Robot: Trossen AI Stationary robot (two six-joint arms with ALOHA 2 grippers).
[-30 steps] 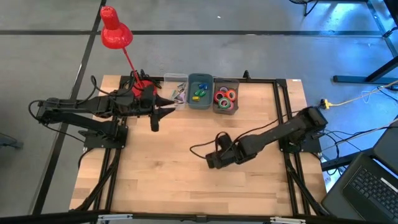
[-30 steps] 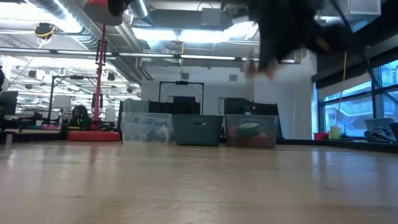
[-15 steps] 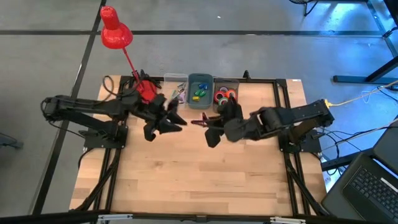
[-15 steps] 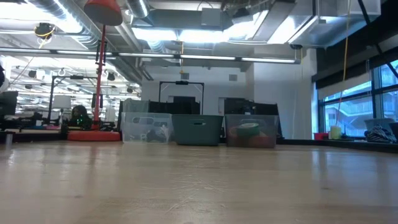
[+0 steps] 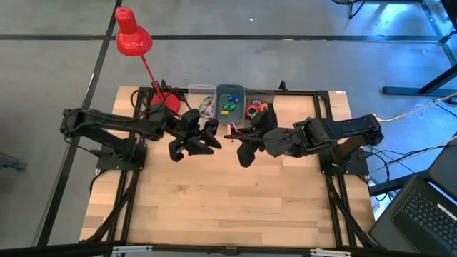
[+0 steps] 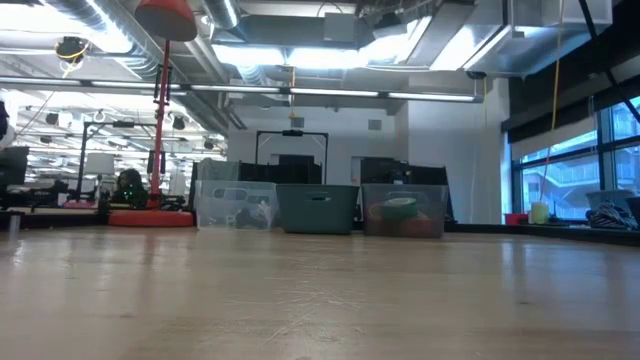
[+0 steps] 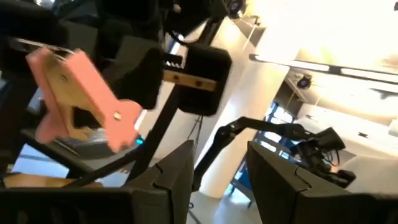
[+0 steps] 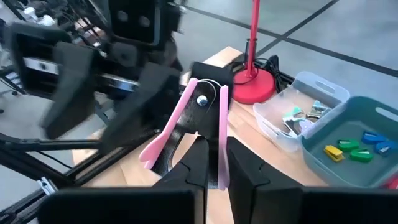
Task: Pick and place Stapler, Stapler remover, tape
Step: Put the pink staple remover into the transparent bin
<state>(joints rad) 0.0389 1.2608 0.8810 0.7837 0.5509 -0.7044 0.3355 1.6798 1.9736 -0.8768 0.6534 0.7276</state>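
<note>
My right gripper (image 5: 240,137) hangs above the table's far middle, shut on a pink stapler remover (image 8: 202,106). My left gripper (image 5: 206,138) faces it from the left, a short way off. It is open, and nothing is between its fingers (image 7: 177,177). The left wrist view shows the remover (image 7: 81,93) off to one side. At the far edge stand three bins. The clear bin (image 5: 202,100) holds more stapler removers (image 8: 298,121). The teal bin (image 5: 229,103) holds small blue, green and yellow pieces (image 8: 348,146) that look like mini staplers. The grey bin (image 6: 404,212) holds tape rings (image 5: 255,109), partly hidden by my right arm. My right gripper pinches one pink arm of the stapler remover (image 8: 222,158) between its two fingers. The other pink arm (image 8: 155,149) spreads free beside one finger. The fingers come from the table's right, slanting a little down. The remover is lifted clear, its riveted end (image 8: 202,99) pointing away toward the left gripper.
A red desk lamp (image 5: 132,36) stands on its base (image 5: 163,100) at the far left corner, close behind my left arm. Bare wood (image 5: 228,207) fills the near half of the table. A laptop (image 5: 428,214) lies off the table's right side.
My right gripper has risen from the table's middle and gone toward the far edge with the pink remover, lifting it clear, and its wrist has rolled. My left gripper has moved toward the table's right, nearer the remover, and tipped upward.
</note>
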